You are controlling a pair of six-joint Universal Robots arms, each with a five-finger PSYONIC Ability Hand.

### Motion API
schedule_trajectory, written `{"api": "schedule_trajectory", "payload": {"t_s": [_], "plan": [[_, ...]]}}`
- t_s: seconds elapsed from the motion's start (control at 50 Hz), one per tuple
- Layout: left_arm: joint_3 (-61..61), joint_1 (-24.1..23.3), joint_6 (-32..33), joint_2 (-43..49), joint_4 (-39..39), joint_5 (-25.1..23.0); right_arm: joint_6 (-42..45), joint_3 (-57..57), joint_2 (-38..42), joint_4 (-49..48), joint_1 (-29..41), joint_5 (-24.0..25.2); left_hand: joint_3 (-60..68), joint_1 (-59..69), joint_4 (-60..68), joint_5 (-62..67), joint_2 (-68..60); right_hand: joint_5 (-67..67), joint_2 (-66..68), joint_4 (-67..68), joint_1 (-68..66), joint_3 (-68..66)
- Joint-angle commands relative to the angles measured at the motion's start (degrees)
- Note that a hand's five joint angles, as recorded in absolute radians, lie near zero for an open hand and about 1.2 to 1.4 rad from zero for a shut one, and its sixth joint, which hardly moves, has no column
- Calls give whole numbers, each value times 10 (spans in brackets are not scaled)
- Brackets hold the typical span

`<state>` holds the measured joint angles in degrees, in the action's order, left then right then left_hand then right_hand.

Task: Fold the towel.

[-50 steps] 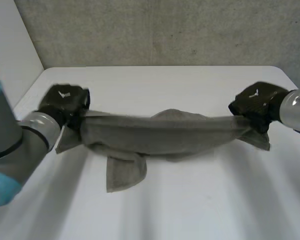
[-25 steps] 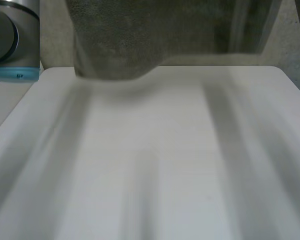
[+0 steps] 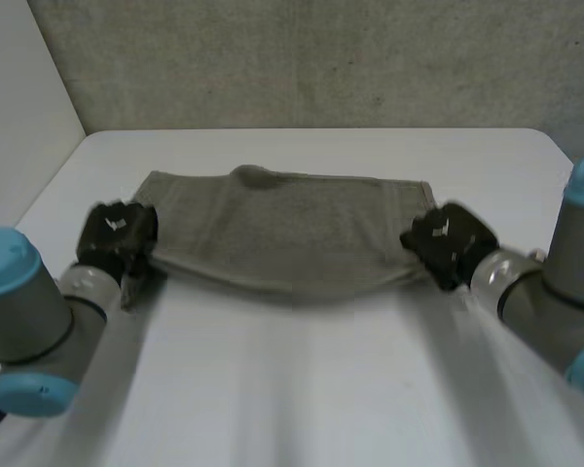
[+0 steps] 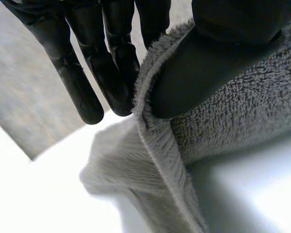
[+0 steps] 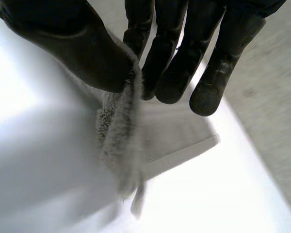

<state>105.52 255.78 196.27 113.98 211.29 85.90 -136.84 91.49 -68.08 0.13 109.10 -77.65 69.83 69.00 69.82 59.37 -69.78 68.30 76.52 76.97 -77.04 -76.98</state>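
Between my two robot hands: towel (image 3: 282,233), spread wide across the surface (image 3: 302,389), far edge lying flat beyond my fingertips. My left robot hand (image 3: 117,233) pinches the near left corner, thumb against fingers. My right robot hand (image 3: 446,243) pinches the near right corner likewise. Near edge sags between them, possibly just off the surface; hard to tell. Step, as I judge it: first fold due. Next move: carry both corners forward together, level, onto the far edge.
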Motion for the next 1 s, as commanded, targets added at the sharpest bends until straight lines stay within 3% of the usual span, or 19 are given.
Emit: {"api": "schedule_trajectory", "payload": {"t_s": [0.02, 0.14, 0.16, 0.18, 0.2, 0.22, 0.26, 0.56, 0.68, 0.7, 0.72, 0.74, 1.0], "plan": [[21, 0, 83, 10, 2, -23, -9, 79, -5, -58, -4, 0, 102, 110, 102, 106, -102, 17, 35, 30, -30, -30], [26, 3, 105, 4, 10, -21, -11, 97, -7, -85, -15, 0, 102, 110, 102, 106, -102, 17, 35, 30, -30, -30], [26, 3, 107, 4, 14, -20, -12, 100, -9, -90, -21, 0, -48, -40, -48, -43, 47, 17, 35, 30, -30, -30], [26, 3, 107, 4, 14, -20, -14, 103, -12, -93, -26, 0, -49, -41, -49, -45, 49, 17, 35, 30, -30, -30], [26, 3, 107, 3, 17, -20, -14, 103, -12, -93, -26, 0, -166, -158, -166, -161, 166, 17, 35, 30, -30, -30], [26, 3, 107, 3, 17, -20, -15, 104, -14, -94, -28, 0, -167, -159, -167, -163, 167, 17, 35, 30, -30, -30], [26, 5, 107, 2, 22, -19, -16, 104, -17, -96, -32, 1, -293, -285, -293, -288, 293, 17, 35, 30, -30, -30], [29, 28, 107, 6, 42, -20, -44, 112, -26, -138, -85, 1, -303, -295, -303, -299, 303, 17, 35, 30, -30, -30], [29, 30, 107, 6, 37, -23, -44, 119, -25, -145, -84, 1, -247, -238, -247, -242, 246, 17, 35, 30, -30, -30], [29, 30, 106, 5, 35, -24, -43, 120, -24, -147, -82, 1, -91, -83, -91, -87, 91, 17, 35, 30, -30, -30], [29, 30, 106, 5, 35, -24, -43, 120, -24, -148, -81, 0, -90, -82, -90, -85, 89, 17, 35, 30, -30, -30], [29, 30, 106, 5, 33, -25, -43, 120, -24, -148, -81, 0, 100, 108, 100, 104, -100, 17, 35, 30, -30, -30], [36, 31, 106, -2, 31, -25, -40, 121, -24, -149, -79, 0, 102, 110, 102, 106, -102, 17, 35, 30, -30, -30]]}}
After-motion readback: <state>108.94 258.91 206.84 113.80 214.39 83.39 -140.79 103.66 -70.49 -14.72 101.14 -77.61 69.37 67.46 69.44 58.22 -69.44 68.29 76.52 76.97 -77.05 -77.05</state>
